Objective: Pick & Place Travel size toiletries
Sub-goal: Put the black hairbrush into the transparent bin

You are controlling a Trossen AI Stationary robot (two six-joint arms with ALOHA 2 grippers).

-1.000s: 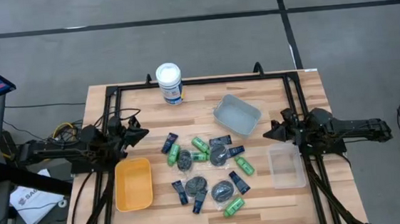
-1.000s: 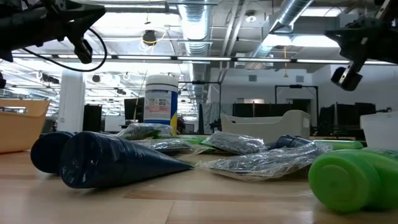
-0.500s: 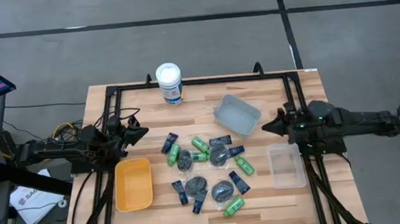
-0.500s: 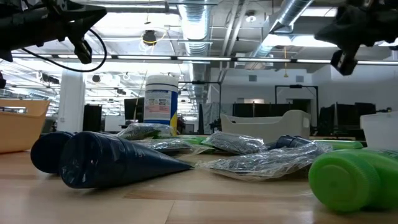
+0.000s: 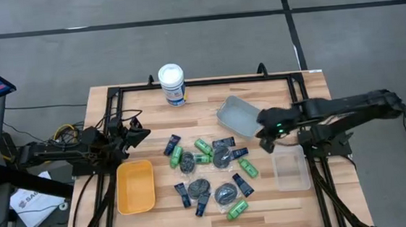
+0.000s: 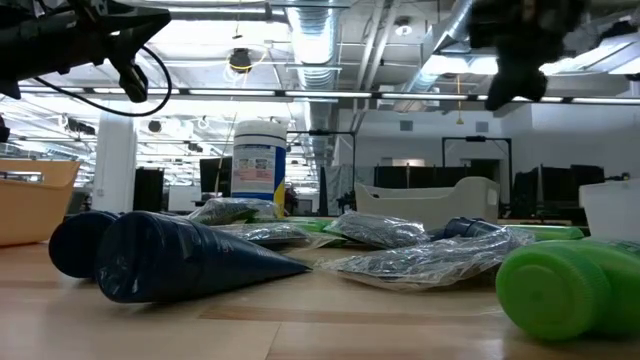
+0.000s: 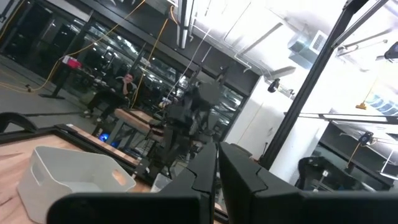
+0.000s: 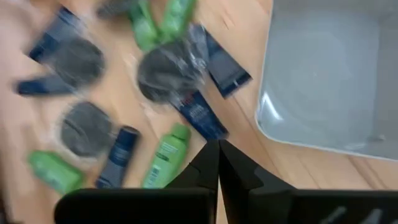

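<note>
The travel size toiletries (image 5: 211, 174) lie loose on the wooden table's middle: green bottles (image 5: 248, 168), navy tubes (image 5: 223, 142) and round grey items in clear wrap. My right gripper (image 5: 265, 140) hangs above the table just right of the pile, between the grey bin and the clear bin. It slants down and is shut, with nothing in it. Its wrist view looks down on a green bottle (image 8: 165, 155), a wrapped grey item and a navy tube (image 8: 199, 115). My left gripper (image 5: 143, 133) waits shut at the table's left edge, raised off the top.
A grey bin (image 5: 240, 115) sits just beyond the pile's right end and a clear bin (image 5: 291, 168) at the right edge. A yellow bin (image 5: 136, 186) stands at the left, and a white canister (image 5: 172, 85) at the far edge. The table has a black frame around it.
My right gripper has swung from the table's right edge toward the middle, sinking and tipping from about level to slanting down over the toiletries. It has stayed shut. Nothing on the table has moved.
</note>
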